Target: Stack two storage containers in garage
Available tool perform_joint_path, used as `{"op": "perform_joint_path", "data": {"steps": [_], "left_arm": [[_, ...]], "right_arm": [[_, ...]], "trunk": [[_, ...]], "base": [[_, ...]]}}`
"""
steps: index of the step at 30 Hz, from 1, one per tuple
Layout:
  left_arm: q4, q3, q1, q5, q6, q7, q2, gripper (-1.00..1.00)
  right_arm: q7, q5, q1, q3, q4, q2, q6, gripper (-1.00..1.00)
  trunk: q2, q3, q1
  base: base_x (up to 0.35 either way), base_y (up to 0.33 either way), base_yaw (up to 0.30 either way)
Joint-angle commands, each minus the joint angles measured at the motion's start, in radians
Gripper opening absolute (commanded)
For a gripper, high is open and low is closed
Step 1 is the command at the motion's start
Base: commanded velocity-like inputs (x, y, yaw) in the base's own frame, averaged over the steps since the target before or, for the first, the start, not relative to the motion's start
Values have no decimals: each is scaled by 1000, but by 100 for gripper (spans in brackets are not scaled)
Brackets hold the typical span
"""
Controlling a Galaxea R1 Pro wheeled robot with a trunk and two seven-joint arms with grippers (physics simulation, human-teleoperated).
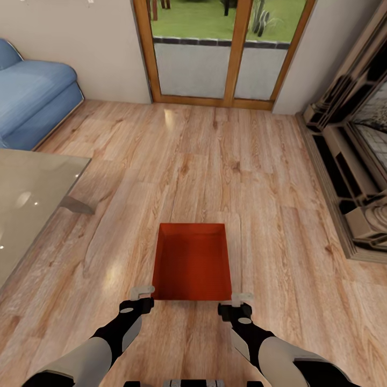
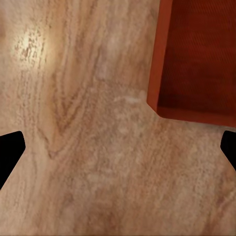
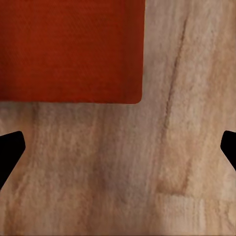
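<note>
Both our arms reach forward and down over the wood-plank floor (image 1: 226, 161) of the living room. Our left gripper (image 1: 142, 293) hovers at the near left corner of the red-orange storage container (image 1: 192, 263), our right gripper (image 1: 243, 297) at its near right corner, neither touching it. Both sets of fingers stand wide apart. The container sits at 12 o'clock ahead. At 10 o'clock, the glass desk (image 1: 32, 188) and blue sofa (image 1: 32, 102) are cut off.

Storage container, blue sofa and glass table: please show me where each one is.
storage container (image 1: 192, 266), head view, on its inner bottom.
blue sofa (image 1: 33, 99), head view, on the seat cushion.
glass table (image 1: 27, 188), head view, on its bare top.
</note>
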Motion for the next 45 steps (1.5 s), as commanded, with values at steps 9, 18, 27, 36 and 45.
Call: {"op": "perform_joint_path", "data": {"steps": [9, 18, 27, 36, 45], "left_arm": [[-2, -9, 0, 11, 2, 6, 0, 100], [-6, -9, 0, 11, 1, 6, 0, 100], [-5, -8, 0, 10, 0, 6, -4, 100], [-5, -7, 0, 10, 0, 6, -4, 100], [-5, -7, 0, 11, 0, 6, -4, 100]], "right_arm": [[-4, 10, -1, -8, 1, 2, -72, 100], [-4, 11, -1, -8, 0, 2, -80, 100], [-4, 11, -1, -9, -1, 0, -81, 100], [-4, 11, -1, -8, -1, 0, -81, 100], [-4, 11, -1, -8, -1, 0, -81, 100]], "trunk": [[-63, -29, 35], [-77, -35, 42], [-77, -35, 42], [-77, -35, 42], [-77, -35, 42]], "base": [[0, 0, 0], [0, 0, 0], [20, 0, 0], [251, 0, 0], [273, 0, 0]]}}
